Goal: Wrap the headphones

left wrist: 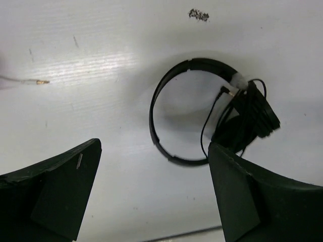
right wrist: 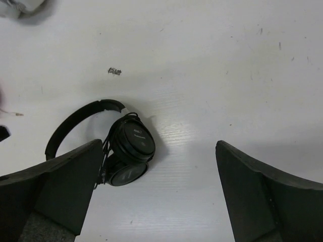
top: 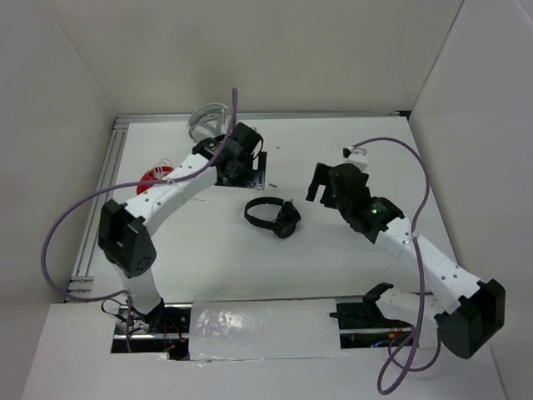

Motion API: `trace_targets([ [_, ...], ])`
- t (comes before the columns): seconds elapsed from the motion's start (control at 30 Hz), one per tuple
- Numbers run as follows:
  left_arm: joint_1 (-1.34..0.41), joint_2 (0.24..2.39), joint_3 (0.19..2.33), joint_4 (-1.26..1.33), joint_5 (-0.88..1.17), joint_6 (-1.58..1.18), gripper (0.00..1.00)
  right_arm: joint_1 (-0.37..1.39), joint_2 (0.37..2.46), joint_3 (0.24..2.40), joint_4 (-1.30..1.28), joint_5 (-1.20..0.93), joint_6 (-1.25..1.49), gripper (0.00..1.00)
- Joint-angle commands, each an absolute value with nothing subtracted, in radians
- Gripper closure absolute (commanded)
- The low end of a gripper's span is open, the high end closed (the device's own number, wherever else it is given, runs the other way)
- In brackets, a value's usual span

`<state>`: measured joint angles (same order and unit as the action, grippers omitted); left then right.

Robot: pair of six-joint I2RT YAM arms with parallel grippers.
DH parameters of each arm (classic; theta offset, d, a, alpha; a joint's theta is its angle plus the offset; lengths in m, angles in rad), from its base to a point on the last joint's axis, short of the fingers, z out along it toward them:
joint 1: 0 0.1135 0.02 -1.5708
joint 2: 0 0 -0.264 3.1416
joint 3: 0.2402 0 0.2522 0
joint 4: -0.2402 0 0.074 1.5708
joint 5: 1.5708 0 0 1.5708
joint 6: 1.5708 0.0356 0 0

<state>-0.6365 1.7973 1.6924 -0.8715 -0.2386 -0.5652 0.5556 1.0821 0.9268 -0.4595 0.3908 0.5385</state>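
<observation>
Spread and empty, left fingers (left wrist: pixel 55 186) and right fingers (right wrist: pixel 50 191) flanked the headphones (top: pixel 273 215), which lay on the surface (top: pixel 333 267) between them, headband (top: pixel 256 205) leftward, stacked earcups (top: pixel 287 222) rightward, nearer the right fingers.

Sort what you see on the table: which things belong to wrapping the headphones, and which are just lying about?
Job in hand: black headphones.
Lying about: grey-white headphones, red headphones, dark speck.
</observation>
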Motion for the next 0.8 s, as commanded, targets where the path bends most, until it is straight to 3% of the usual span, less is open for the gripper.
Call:
trace_targets([
  [0.0,-0.64,1.625,1.639,-0.87,-0.236,-0.624,0.01,0.551,0.993,0.885,-0.482,0.48,0.653,0.0],
  [0.27,-0.64,0.975,1.003,-0.617,-0.117,-0.829,0.01,0.54,0.772,0.686,-0.562,0.564,0.915,0.0],
  [0.37,-0.638,0.798,0.924,-0.636,-0.139,-0.87,0.01,0.548,0.695,0.69,-0.656,0.607,1.005,0.0],
  [0.57,-0.638,0.828,0.976,-0.824,-0.221,-0.989,0.01,0.549,0.53,0.663,-0.664,0.606,0.986,0.0],
  [0.77,-0.638,0.868,0.963,-0.83,-0.225,-1.003,0.01,0.551,0.486,0.623,-0.672,0.624,1.005,0.0],
])
